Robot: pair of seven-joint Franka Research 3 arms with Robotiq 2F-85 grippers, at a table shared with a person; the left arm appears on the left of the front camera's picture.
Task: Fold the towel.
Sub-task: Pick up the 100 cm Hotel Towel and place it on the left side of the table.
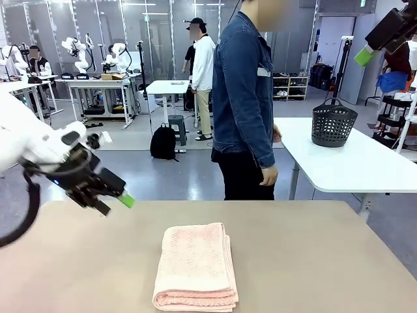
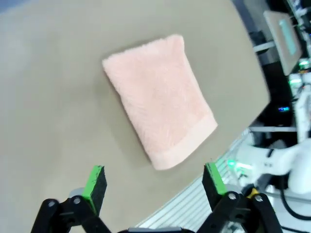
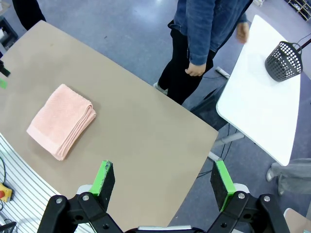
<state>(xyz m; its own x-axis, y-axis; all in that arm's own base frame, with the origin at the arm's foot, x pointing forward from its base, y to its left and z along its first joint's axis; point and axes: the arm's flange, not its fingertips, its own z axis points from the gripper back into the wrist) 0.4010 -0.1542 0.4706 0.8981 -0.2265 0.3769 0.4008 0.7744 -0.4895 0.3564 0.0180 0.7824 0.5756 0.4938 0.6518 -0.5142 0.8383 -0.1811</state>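
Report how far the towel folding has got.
Done, by the look of it: the towel lies on the table as a neat stack of layers, its folded edges showing in the right wrist view. In hand: nothing; the left gripper and right gripper hang above it, jaws open and empty. Nothing obvious is left.

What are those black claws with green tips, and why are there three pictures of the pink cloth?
Those claws are a robot's two hands, called grippers. One picture comes from a camera facing across the beige table, where a person in a blue denim jacket stands. There the left gripper hangs above the table and the right gripper is raised high. The other two pictures come from cameras on the robot's wrists, looking down past the left gripper and the right gripper. Both are open and hold nothing. The pale pink terry-cloth towel lies folded on the table. A dark plastic basket stands on a white table behind.
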